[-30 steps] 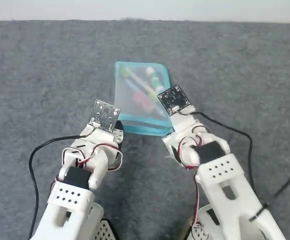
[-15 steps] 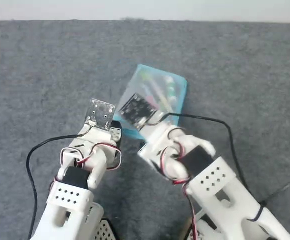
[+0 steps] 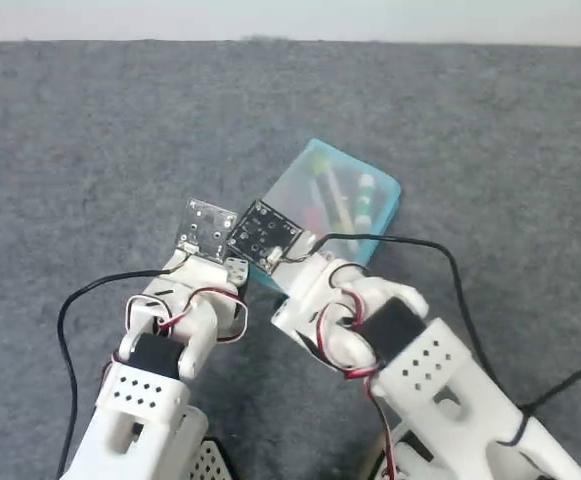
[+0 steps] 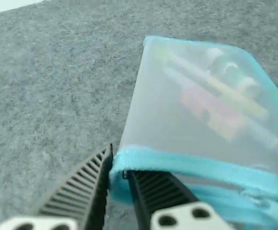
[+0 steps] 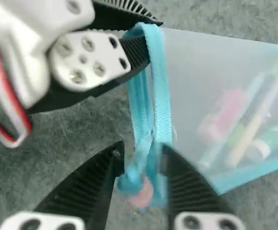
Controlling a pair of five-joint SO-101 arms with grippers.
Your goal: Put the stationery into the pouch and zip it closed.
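Pouch (image 4: 201,105) corner seemingly inside left gripper (image 4: 118,165)

Wrists close together — left gripper (image 4: 118,166) clamps the pouch, right gripper (image 5: 142,149) is opening.

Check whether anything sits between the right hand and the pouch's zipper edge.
Nothing visible does. The right hand already straddles the pouch's blue zipper edge, with the pink pull between its jaws. The left hand clamps the same edge close beside it.

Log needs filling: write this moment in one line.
left pincer: grips translucent blue-edged pouch corner | right pincer: opening around zip edge | coloured stationery: inside
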